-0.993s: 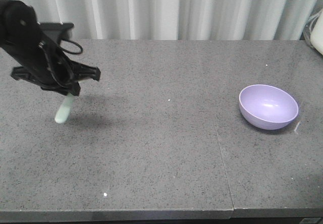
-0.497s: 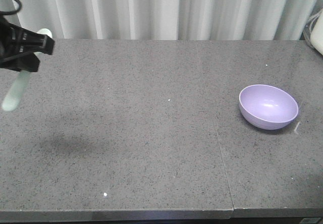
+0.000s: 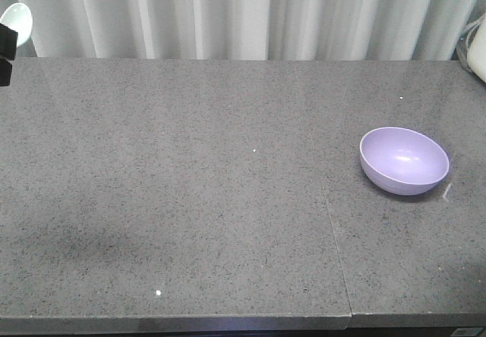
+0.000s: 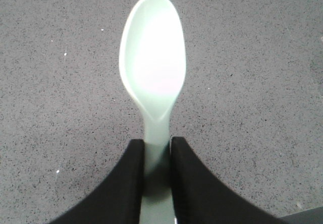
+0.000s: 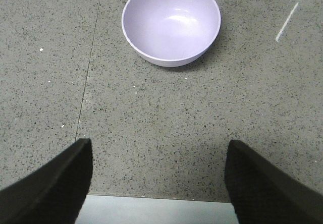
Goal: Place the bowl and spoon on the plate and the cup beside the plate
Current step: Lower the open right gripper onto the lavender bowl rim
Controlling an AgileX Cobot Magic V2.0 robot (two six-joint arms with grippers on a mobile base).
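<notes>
**Ana:** Front view first. What's on the table?

**Ben:** The lavender bowl [image 3: 404, 160] sits upright on the grey stone tabletop [image 3: 190, 200], over on the right arm's side. The mint-green spoon [image 3: 17, 18] is up in the air at the far left edge, well apart from it. Only its scoop shows, against the white curtain [image 3: 250, 14].

**Ana:** Plate? Cup?

**Ben:** Neither appears in any view.

**Ana:** Over to the left wrist camera.

**Ben:** The left gripper [image 4: 157, 146] has both black fingers pinched tight on the spoon's handle. The scoop points away and the hollow faces the camera, with the tabletop as backdrop.

**Ana:** And the right wrist?

**Ben:** The right gripper [image 5: 157, 143] hangs spread wide with nothing in it. The bowl is straight ahead, empty, resting on the stone.

**Ana:** So where does the job stand?

**Ben:** Early, by the look of it. The spoon is lifted but set down nowhere, and the bowl is on bare stone rather than a plate. The cup's placing can't be judged — it is simply out of sight. Every placement looks undone.
</notes>
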